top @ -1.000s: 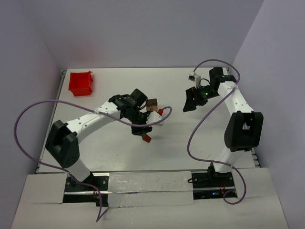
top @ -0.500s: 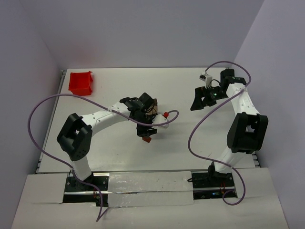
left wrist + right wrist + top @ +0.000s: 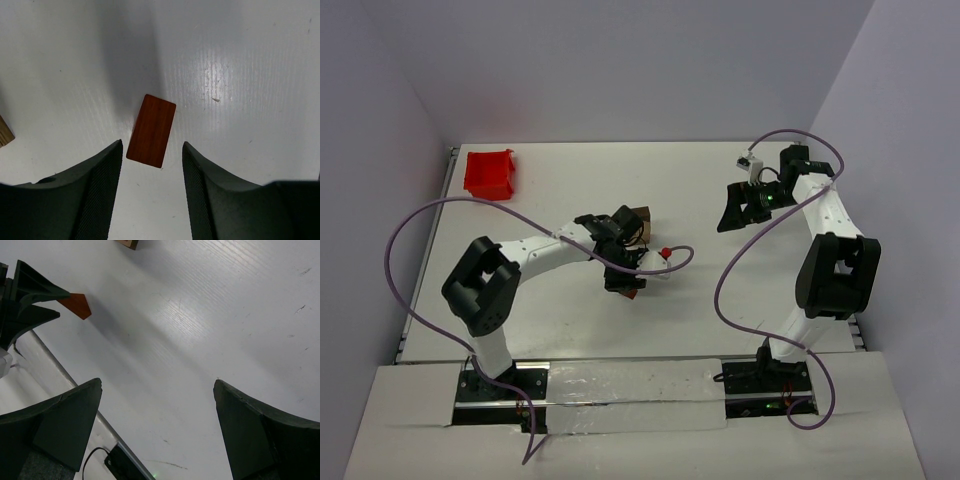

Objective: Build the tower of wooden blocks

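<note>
A reddish-brown wedge piece [image 3: 151, 131] lies flat on the white table. My left gripper [image 3: 151, 150] is open right above it, and the near end of the piece lies between the fingertips, touching neither. In the top view the left gripper [image 3: 623, 276] covers most of the wedge [image 3: 633, 293]. The wood block tower [image 3: 640, 216] is a short brown stack just behind the left wrist, partly hidden by it. My right gripper [image 3: 731, 208] is open and empty, held above the table to the right. The right wrist view shows the right gripper [image 3: 157, 385] wide open, and the wedge [image 3: 76, 305] far off.
A red plastic bin [image 3: 490, 173] stands at the back left corner. Purple cables loop from both arms over the table. A tan block edge [image 3: 4, 131] shows at the left of the left wrist view. The table's near edge [image 3: 75, 385] shows at the lower left of the right wrist view.
My left arm has come down and the gripper has settled over the wedge, which has not moved. The right gripper has drawn back a little to the right.
</note>
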